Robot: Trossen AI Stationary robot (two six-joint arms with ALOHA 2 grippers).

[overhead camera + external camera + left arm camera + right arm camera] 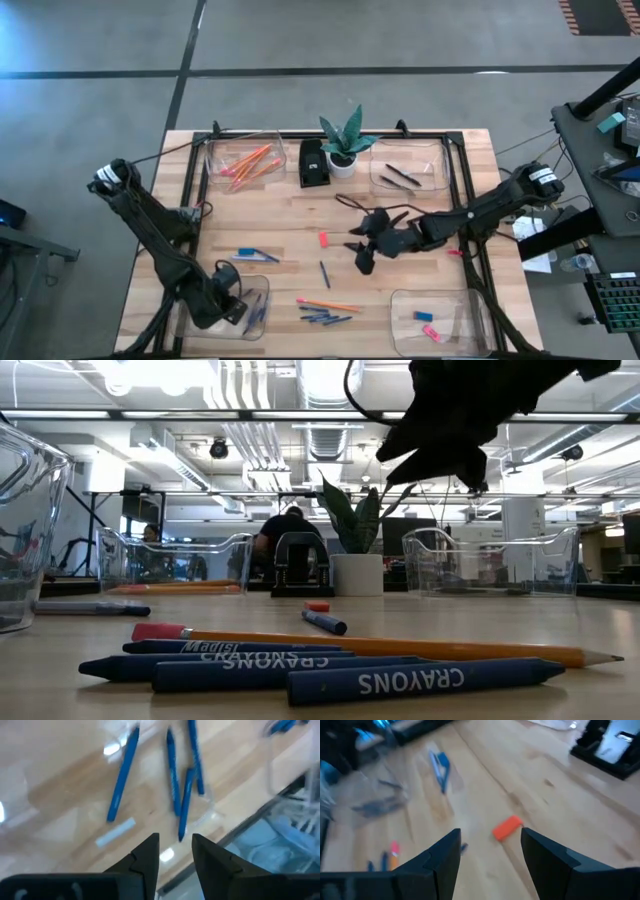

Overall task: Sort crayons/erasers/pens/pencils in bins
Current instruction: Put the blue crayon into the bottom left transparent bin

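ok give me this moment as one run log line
left gripper: open over crayon bin, empty | right gripper: open above red eraser, mid-table | loose crayons on table

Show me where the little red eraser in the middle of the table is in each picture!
High view: the red eraser lies mid-table, just left of the right hand.
Low view: a small red block far back, left of the white plant pot.
Left wrist view: not in it.
Right wrist view: it lies on the wood, ahead between the hand's open fingers.
Shared landmark: the black box shows in the high, low and right wrist views.
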